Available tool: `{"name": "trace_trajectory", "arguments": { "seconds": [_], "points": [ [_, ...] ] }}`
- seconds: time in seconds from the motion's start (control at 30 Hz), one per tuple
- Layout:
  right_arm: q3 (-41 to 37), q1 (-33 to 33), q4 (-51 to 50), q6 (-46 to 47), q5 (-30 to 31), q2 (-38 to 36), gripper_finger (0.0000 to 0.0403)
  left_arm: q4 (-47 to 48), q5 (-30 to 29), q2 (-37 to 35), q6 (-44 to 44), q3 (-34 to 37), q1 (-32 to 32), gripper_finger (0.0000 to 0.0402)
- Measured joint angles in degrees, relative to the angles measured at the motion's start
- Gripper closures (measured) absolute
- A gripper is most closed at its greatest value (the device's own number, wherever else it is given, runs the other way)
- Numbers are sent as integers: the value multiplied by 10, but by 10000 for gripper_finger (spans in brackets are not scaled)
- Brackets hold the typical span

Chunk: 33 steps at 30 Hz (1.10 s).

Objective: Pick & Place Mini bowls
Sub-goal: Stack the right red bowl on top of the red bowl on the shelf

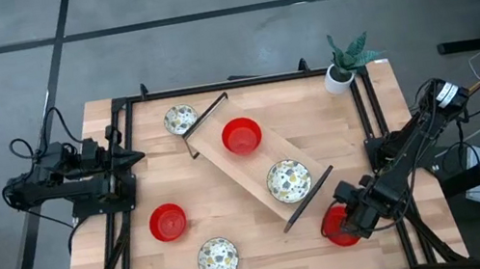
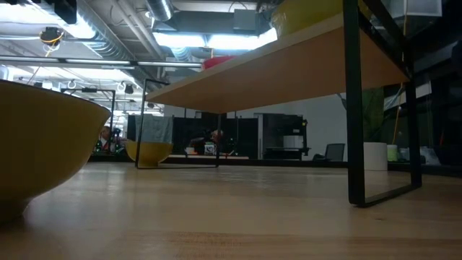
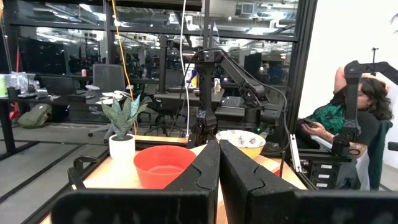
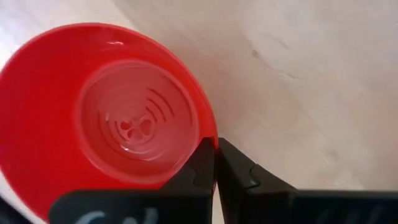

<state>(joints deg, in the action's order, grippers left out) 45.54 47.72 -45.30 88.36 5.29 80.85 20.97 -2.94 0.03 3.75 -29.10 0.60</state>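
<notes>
Six mini bowls show in the high view. One red bowl (image 1: 242, 136) and one speckled bowl (image 1: 288, 181) sit on a slanted wooden shelf (image 1: 225, 161). A speckled bowl (image 1: 181, 119), a red bowl (image 1: 168, 222) and another speckled bowl (image 1: 218, 258) stand on the table. The third red bowl (image 1: 337, 229) is near the table's right near corner, under my right gripper (image 1: 347, 219), which is shut on it (image 4: 216, 149). My left gripper (image 1: 136, 157) waits shut at the table's left edge (image 3: 219, 155). My right gripper pinches the red bowl's rim (image 4: 210, 132) between its two fingers, one finger (image 4: 199, 163) inside the bowl and one (image 4: 237, 167) outside. The fingers come from above, pointing down. The bowl stays upright, mouth up; whether its base is on the table I cannot tell.
A white pot with a green plant (image 1: 341, 69) stands at the table's far right corner. The shelf's black end frames (image 1: 308, 199) rise above the tabletop close to the held bowl. Black rails (image 1: 373, 122) run along the table's left and right sides. A person (image 3: 348, 106) sits beyond the table.
</notes>
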Motion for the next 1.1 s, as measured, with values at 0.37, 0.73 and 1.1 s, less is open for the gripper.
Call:
{"name": "trace_trajectory", "arguments": {
  "seconds": [0.37, 0.73, 1.1],
  "points": [
    [79, 2, -55, -42, -23, -63, 401, 0, 0, 0, 0, 0, 0, 398],
    [268, -8, -237, -122, 10, -108, 401, 0, 0, 0, 0, 0, 0, 398],
    [426, -128, -317, -294, 102, -107, 401, 0, 0, 0, 0, 0, 0, 398]
  ]
}}
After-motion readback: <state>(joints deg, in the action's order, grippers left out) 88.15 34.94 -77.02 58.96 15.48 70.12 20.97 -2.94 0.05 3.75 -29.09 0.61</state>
